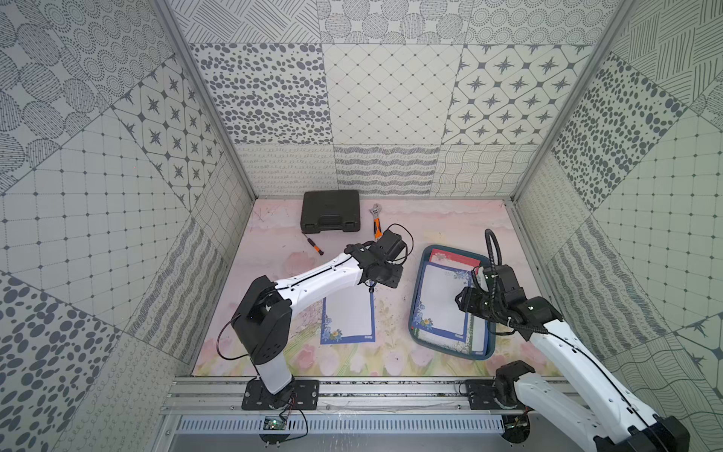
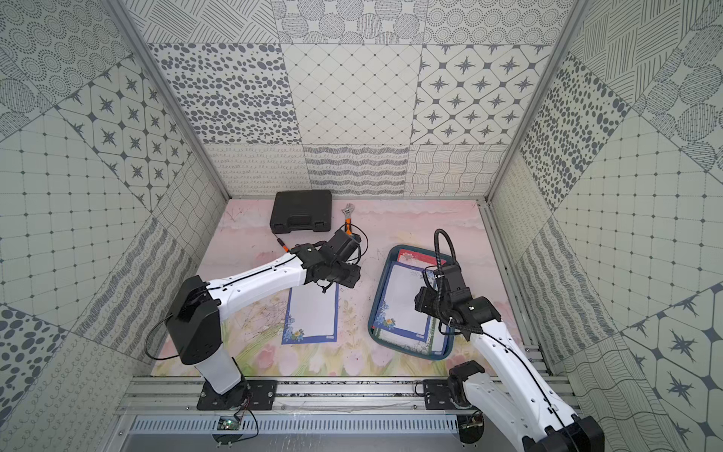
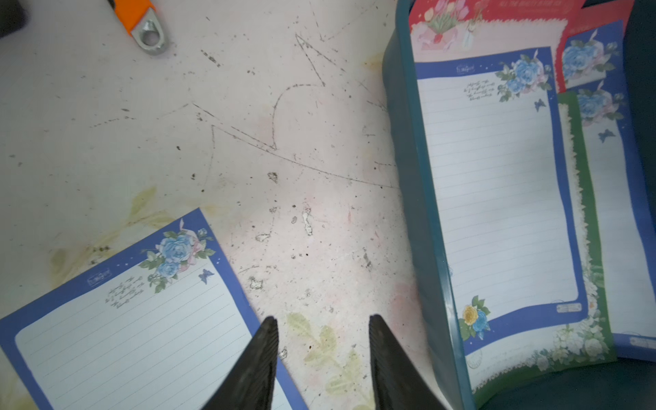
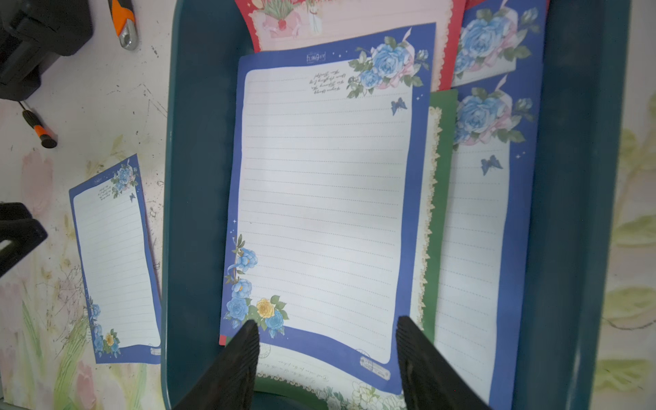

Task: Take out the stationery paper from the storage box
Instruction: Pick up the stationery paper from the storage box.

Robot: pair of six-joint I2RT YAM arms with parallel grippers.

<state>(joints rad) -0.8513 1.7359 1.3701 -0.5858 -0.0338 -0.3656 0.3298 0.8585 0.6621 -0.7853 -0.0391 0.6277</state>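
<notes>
The storage box (image 1: 416,301) (image 2: 375,301) is a dark teal tray right of centre, holding overlapping stationery paper. Its top sheet (image 1: 442,297) (image 4: 319,195) is blue-bordered, over green, red and other blue sheets. One more blue-bordered sheet (image 1: 348,317) (image 3: 124,337) lies flat on the table left of the box. My right gripper (image 4: 327,321) (image 1: 461,303) hangs open over the top sheet's near end, its fingers either side, holding nothing. My left gripper (image 3: 322,319) (image 1: 373,287) is open and empty above the bare table, between the loose sheet's far corner and the box wall (image 3: 415,213).
At the back stand a black tool case (image 1: 330,211), an orange-handled wrench (image 1: 376,223) and a small screwdriver (image 1: 314,246). Patterned walls enclose the table on three sides. The arm bases sit on the front rail.
</notes>
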